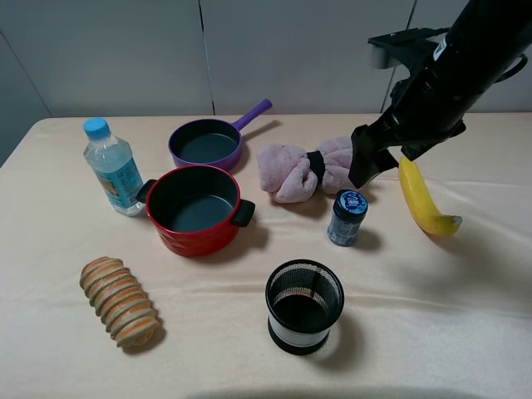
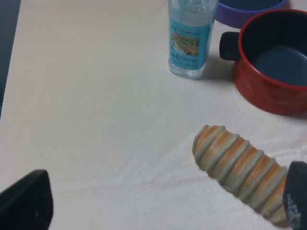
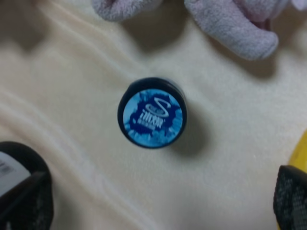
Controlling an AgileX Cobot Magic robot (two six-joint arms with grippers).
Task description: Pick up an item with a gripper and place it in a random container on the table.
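Note:
The jar (image 1: 347,218) stands upright on the table (image 1: 465,316), right of the red pot (image 1: 195,208). The right wrist view looks straight down on its blue lid (image 3: 152,112) with a white mark. My right gripper (image 1: 371,166) hangs open and empty above the jar, slightly behind and right of it; its fingertips (image 3: 290,196) frame the right wrist view, with the jar beyond them (image 3: 158,201). My left gripper (image 2: 160,206) is open and empty, high over the cloth near the striped bread roll (image 2: 242,170). The pot (image 2: 273,62) is empty.
A purple long-handled pan (image 1: 208,143) sits behind the pot. A water bottle (image 1: 112,166) stands left of the pot. A pink towel bundle (image 1: 303,169) lies behind the jar and a banana (image 1: 424,199) to its right. A black mesh cup (image 1: 304,306) stands in front.

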